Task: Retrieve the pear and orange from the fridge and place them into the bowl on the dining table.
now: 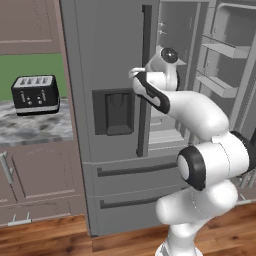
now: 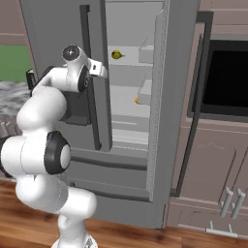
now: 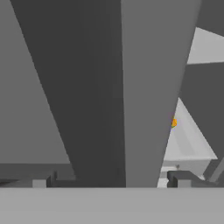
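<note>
We see our tool [image 3: 109, 181] spread wide, holding nothing, before the fridge [image 2: 160, 121]; pear [image 2: 116, 54] on an upper shelf, orange [image 2: 137, 100] lower.

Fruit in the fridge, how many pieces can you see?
2. The pear sits on an upper shelf of the open fridge. The orange peeks out on a lower shelf, half hidden by the door edge. More could be hidden behind the doors.
</note>
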